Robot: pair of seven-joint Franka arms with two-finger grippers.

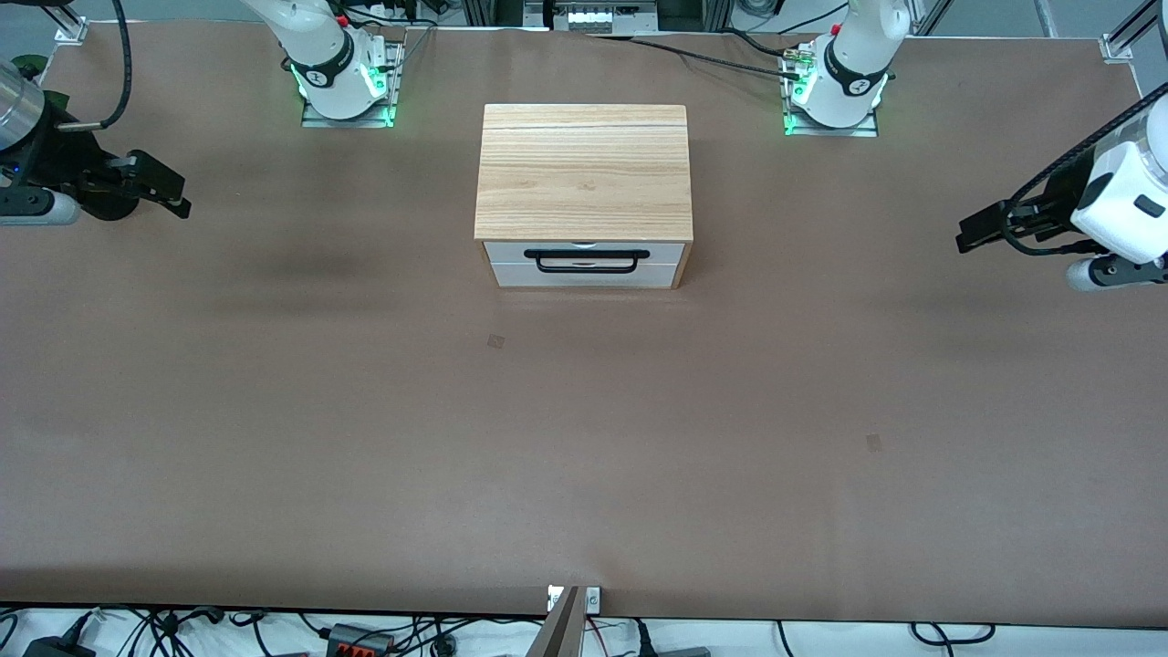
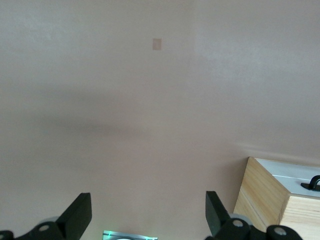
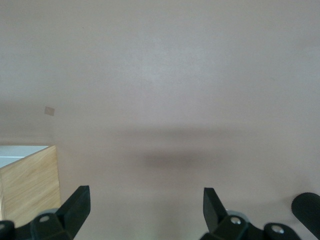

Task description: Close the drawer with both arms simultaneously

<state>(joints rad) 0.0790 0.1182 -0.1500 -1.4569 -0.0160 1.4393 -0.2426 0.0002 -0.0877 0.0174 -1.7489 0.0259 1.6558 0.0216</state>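
Observation:
The light-wood cabinet [image 1: 584,173] stands mid-table, between the two bases. Its drawer [image 1: 584,254], a white front with a black bar handle [image 1: 587,262], sits flush in the cabinet; none of its inside shows. My left gripper [image 1: 972,233] hangs open and empty over the left arm's end of the table, well apart from the cabinet. My right gripper [image 1: 173,196] hangs open and empty over the right arm's end. The left wrist view shows its open gripper [image 2: 147,200] and a cabinet corner [image 2: 265,197]. The right wrist view shows its open gripper [image 3: 145,192] and the cabinet's side [image 3: 30,185].
A plain white panel [image 1: 584,276] sits below the drawer. The brown table [image 1: 584,438] stretches wide on the side nearer to the camera, with two small tape marks [image 1: 495,341] on it. Cables run along the table's edges.

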